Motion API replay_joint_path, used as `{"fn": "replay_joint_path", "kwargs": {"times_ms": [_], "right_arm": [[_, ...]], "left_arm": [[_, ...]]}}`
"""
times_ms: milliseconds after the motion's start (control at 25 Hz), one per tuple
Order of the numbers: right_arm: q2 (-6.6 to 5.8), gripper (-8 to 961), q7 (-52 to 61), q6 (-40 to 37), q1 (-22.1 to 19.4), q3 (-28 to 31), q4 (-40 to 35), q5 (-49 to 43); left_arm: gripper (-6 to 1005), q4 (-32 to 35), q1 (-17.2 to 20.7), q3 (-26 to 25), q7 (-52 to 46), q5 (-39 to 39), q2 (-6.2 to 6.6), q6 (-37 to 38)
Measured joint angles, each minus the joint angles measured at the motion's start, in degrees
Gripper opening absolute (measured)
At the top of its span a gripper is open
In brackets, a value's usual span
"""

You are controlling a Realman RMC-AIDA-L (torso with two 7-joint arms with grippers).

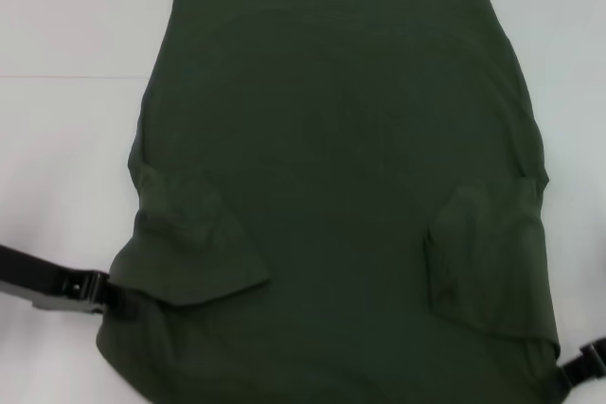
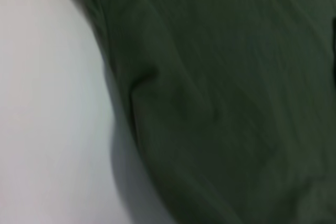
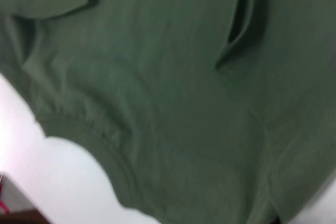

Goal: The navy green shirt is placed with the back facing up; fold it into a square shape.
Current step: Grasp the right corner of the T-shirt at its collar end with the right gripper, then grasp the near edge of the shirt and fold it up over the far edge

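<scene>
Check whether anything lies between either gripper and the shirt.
Nothing visible does. The left gripper sits right at the shirt's near left edge, and the right gripper at its near right corner. Only bare white table surrounds the cloth.

White table top [image 1: 66, 35], faint seam line across far left part. Dark brown edge [image 3: 21, 217] plus small red bit [image 3: 2, 203] in right wrist view corner, identity unclear.

The dark green shirt [image 2: 220, 93], creased along its edge, lies on a white table [image 2: 47, 119]
</scene>
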Motion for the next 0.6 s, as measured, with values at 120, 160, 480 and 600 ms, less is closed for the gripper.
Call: {"fn": "replay_joint_path", "kwargs": {"times_ms": [120,160,480,600], "right_arm": [[-0.10,56,-3.78,-2.80,-0.47,0.03,0.23,-0.05],[-0.13,56,-4.93,-3.67,-0.65,0.03,0.37,-0.09],[-0.64,57,-12.32,-10.22,-2.74,-1.94,0.72,-0.52],[-1.00,57,-13.86,-10.44,-3.39,-4.45,1.65,-0.59]], "left_arm": [[33,-0.94,-0.02,-0.18,0.42,0.22,0.41,2.78],[33,-1.10,-0.02,-0.30,0.64,0.28,0.51,3.84],[33,-2.64,-0.04,-0.60,3.10,0.56,1.47,14.59],[34,-2.77,0.29,-0.60,4.21,1.12,1.60,17.46]]}}
